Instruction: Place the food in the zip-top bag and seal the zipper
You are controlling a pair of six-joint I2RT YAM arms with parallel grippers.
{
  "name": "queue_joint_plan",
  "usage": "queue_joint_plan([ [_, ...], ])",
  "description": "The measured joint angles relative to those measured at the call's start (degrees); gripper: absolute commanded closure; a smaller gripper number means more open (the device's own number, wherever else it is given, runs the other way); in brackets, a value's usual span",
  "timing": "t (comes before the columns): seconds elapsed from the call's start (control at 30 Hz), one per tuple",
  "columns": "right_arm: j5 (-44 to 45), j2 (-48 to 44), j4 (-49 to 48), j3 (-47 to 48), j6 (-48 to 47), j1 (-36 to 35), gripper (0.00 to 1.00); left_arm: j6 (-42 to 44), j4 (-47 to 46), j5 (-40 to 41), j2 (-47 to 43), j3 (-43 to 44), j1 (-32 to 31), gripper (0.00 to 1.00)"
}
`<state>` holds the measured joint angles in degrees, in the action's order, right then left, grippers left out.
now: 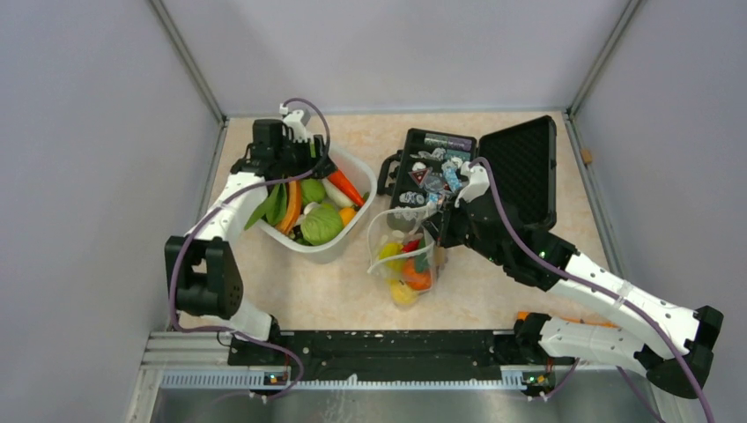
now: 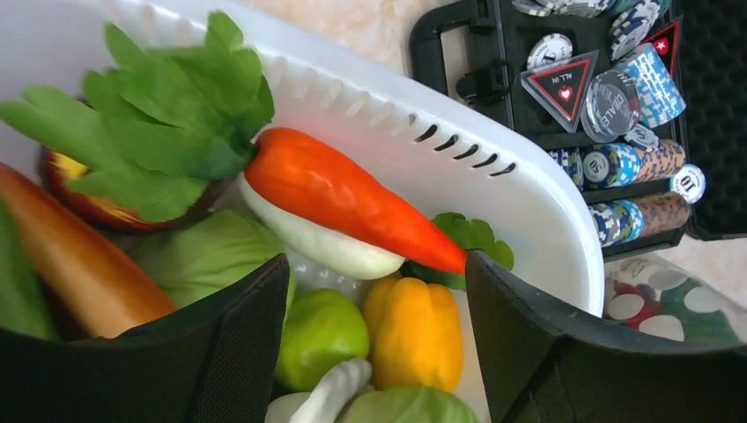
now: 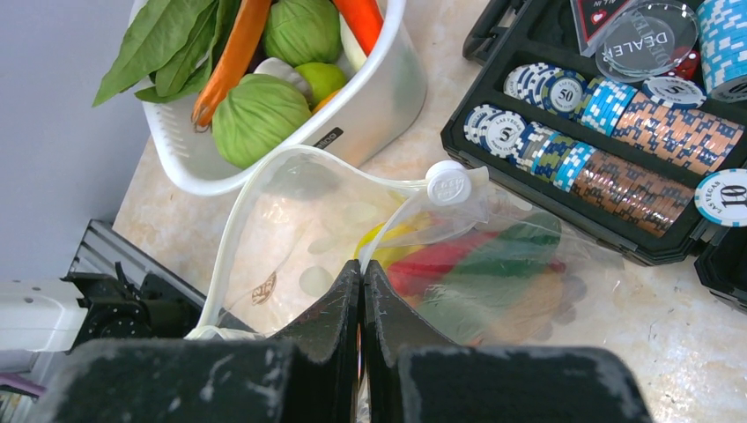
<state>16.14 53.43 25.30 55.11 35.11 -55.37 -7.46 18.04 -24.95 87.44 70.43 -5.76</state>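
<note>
The clear dotted zip-top bag (image 1: 401,251) lies between the basket and the black case and holds a yellow lemon (image 1: 391,251), an orange tangerine (image 1: 417,278) and a red pepper (image 3: 440,256). My right gripper (image 3: 362,264) is shut on the bag's whitish zipper strip (image 3: 231,225) and holds the mouth up and open; it also shows in the top view (image 1: 438,231). My left gripper (image 2: 377,264) is open and empty, low over the food in the white basket (image 2: 528,198), above a yellow pepper (image 2: 416,330), a green fruit (image 2: 319,330) and a carrot (image 2: 352,198).
The open black hard case (image 1: 520,167) with poker chips (image 3: 634,141) stands just behind the bag, its lid up at the right. The basket (image 1: 348,238) also holds green leaves (image 1: 275,204) and a cabbage (image 1: 321,225). Grey walls close in on the sides.
</note>
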Motion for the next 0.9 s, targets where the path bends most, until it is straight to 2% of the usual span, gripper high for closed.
queue_joint_plan([
  [0.23,0.0,0.0,0.0,0.0,0.2,0.0,1.0,-9.9,-4.9,3.5,4.7,-2.0,-1.0,0.27],
  [0.5,0.0,0.0,0.0,0.0,0.5,0.0,1.0,-17.0,-13.1,8.1,7.2,-7.1,-1.9,0.28],
  [0.7,-0.1,0.6,0.0,0.0,0.5,0.0,1.0,-21.4,-21.5,8.6,10.6,-8.6,-3.2,0.41],
  [0.9,-0.2,0.6,0.0,0.0,0.5,0.0,1.0,-23.9,-23.5,8.7,12.3,-9.0,-3.7,0.73],
])
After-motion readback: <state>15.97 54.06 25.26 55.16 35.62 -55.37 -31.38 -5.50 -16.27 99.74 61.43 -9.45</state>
